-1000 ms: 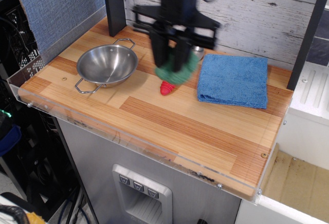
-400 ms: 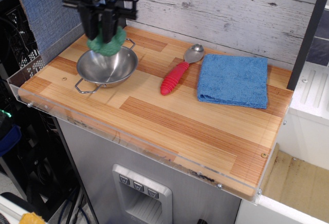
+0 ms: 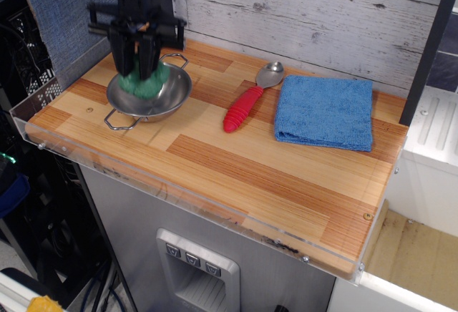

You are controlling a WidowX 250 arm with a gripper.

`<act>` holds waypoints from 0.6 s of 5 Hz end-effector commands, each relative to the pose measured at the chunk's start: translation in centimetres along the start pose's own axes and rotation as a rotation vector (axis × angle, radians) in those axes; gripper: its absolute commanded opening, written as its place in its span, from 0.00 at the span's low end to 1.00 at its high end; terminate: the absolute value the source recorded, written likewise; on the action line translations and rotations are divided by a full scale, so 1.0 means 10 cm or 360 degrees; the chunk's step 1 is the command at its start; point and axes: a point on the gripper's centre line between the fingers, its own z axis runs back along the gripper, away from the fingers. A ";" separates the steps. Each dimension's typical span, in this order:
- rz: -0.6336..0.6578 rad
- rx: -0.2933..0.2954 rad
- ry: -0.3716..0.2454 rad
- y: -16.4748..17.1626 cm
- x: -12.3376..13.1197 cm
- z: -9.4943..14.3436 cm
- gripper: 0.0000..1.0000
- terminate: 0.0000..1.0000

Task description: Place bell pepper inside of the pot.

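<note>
The green bell pepper (image 3: 145, 85) sits low inside the shiny steel pot (image 3: 166, 101) at the left of the wooden table. My black gripper (image 3: 139, 70) reaches straight down into the pot, and its fingers stand on both sides of the pepper, still closed on it. The fingers hide the pepper's upper part. I cannot tell whether the pepper touches the pot's bottom.
A red-handled spoon (image 3: 245, 104) lies in the middle of the table. A folded blue cloth (image 3: 325, 111) lies to its right. A grey plank wall (image 3: 322, 18) stands behind, and a clear rail (image 3: 179, 183) lines the front edge.
My gripper carried the pepper from above the spoon leftward to over the pot, then lowered it into the pot. The spoon, hidden before, now shows fully.
</note>
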 end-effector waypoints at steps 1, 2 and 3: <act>0.0016 0.0053 0.0043 -0.10 0.10 -0.14 0.00 0.00; 0.0055 0.0031 0.0034 -0.12 0.10 -0.15 0.00 0.00; 0.0077 0.0007 -0.0016 -0.11 0.06 -0.03 1.00 0.00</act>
